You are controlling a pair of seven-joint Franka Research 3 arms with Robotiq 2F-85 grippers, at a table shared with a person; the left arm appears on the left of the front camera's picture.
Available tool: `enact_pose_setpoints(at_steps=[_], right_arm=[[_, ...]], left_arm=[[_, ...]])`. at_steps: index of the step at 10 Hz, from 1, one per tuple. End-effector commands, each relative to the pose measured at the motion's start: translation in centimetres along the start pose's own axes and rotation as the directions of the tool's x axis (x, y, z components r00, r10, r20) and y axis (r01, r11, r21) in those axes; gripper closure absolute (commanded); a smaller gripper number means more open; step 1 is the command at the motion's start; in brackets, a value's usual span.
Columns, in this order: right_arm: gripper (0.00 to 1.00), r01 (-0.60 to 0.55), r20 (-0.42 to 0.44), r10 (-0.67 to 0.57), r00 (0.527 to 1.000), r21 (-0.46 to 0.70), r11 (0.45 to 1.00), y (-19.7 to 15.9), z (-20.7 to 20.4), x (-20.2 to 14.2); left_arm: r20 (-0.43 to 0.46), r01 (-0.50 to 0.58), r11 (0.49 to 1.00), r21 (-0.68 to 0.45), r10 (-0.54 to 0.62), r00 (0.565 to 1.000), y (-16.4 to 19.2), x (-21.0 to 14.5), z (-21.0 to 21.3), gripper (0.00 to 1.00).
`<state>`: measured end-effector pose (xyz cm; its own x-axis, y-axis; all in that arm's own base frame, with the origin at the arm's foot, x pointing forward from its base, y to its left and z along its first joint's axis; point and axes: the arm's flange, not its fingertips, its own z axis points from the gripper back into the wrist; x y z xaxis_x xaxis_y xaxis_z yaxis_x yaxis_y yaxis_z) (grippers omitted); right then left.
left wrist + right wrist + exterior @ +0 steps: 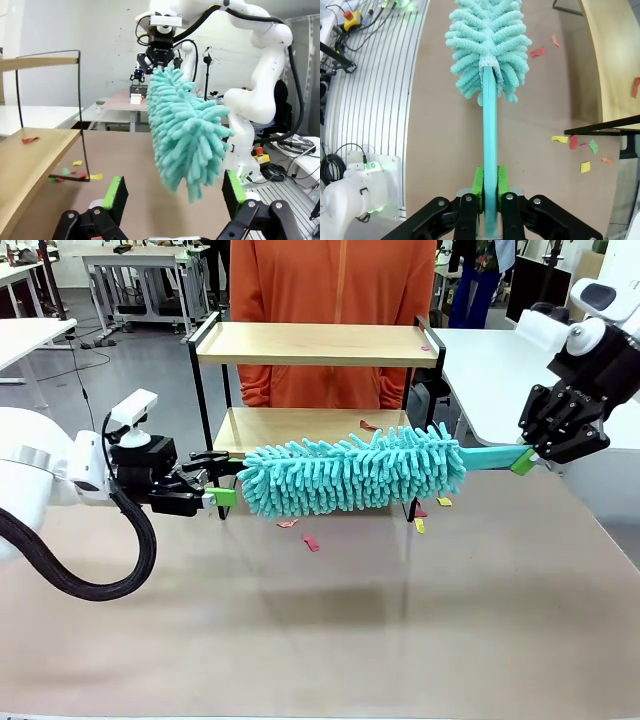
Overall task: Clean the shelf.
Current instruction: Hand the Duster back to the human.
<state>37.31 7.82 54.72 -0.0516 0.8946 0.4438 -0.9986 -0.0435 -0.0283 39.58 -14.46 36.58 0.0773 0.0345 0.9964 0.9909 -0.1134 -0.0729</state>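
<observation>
Just beyond the open left hand (222, 483), the shelf (316, 344).

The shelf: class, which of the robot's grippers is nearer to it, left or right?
Left. The open left gripper sits right at the shelf's front left leg. The right gripper, shut on the duster's handle, hangs off beyond the shelf's right end.

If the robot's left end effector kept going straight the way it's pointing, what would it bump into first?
Probably the fluffy teal duster. The open left end effector points right at its hanging tip, held out by the right end effector. The shelf sits off to the side. How far off the duster hangs is hard to judge.
</observation>
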Motion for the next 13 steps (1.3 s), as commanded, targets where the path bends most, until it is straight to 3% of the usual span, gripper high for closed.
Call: enact_pose_setpoints(at_steps=[1, 8, 11, 12, 13], right_arm=[[0.87, -0.017, 0.017, 0.017, 1.0, 0.001, 1.0, -0.1, 0.2, 0.0], [0.87, -0.017, 0.017, 0.017, 1.0, 0.001, 1.0, -0.1, 0.2, 0.0], [0.87, -0.017, 0.017, 0.017, 1.0, 0.001, 1.0, -0.1, 0.2, 0.0], [0.87, -0.017, 0.017, 0.017, 1.0, 0.001, 1.0, -0.1, 0.2, 0.0], [0.87, -0.017, 0.017, 0.017, 1.0, 0.001, 1.0, -0.1, 0.2, 0.0]], left_arm=[[0.015, 0.05, 0.997, 0.055, -0.051, 0.999, -0.9, 0.5, -1.5, 0.0], [0.044, 0.04, 0.996, 0.081, -0.043, 0.998, -1.3, -0.2, -7.8, 0.0], [0.046, 0.025, 0.998, 0.059, -0.028, 0.999, -1.2, -0.5, -7.9, 0.83], [0.047, 0.021, 0.998, 0.054, -0.024, 0.999, -1.3, -0.5, -7.8, 1.0], [0.041, 0.025, 0.998, 0.054, -0.028, 0.999, -1.4, -0.5, -7.7, 1.0]])
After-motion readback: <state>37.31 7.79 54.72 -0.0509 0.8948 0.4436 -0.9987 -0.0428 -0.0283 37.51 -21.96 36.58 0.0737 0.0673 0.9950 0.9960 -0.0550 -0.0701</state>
